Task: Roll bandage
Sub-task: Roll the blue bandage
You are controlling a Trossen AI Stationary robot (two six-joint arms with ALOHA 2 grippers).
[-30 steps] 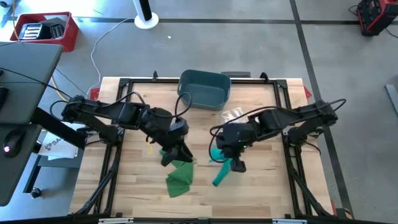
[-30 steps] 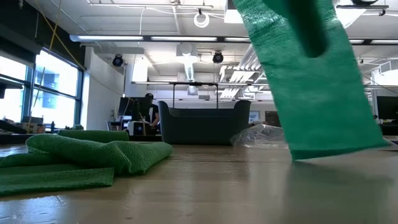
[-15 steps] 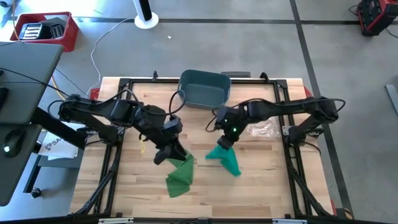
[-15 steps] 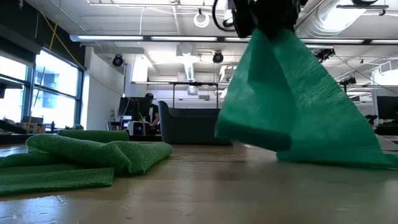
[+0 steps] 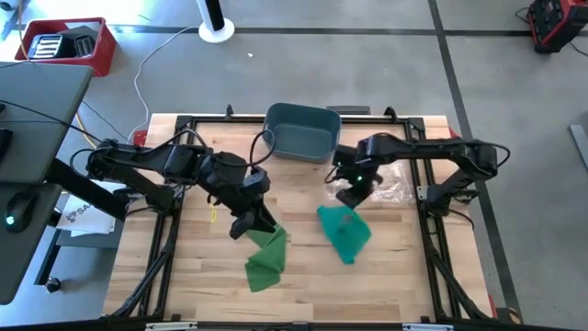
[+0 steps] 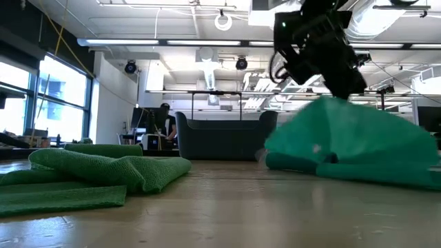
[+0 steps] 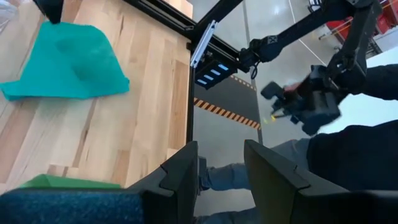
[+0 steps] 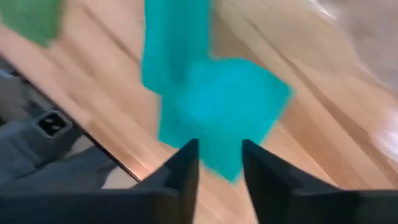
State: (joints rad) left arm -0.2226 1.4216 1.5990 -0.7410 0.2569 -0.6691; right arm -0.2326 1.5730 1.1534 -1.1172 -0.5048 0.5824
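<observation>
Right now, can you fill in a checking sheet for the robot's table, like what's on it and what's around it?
Surface: wooden table, framed by black rails.
Job's things: teal bandage lying loose and crumpled right of centre; green bandage lying in folds left of centre.
Clutter: grey bin at the far edge; clear plastic wrapper beside the right arm.
Grippers: right gripper open, just above the teal bandage, holding nothing; left gripper high above the table, fingers apart in the wrist view.
Cables: cords across the floor behind the table.
Surroundings: red crate on the floor; a person far back in the low view.
</observation>
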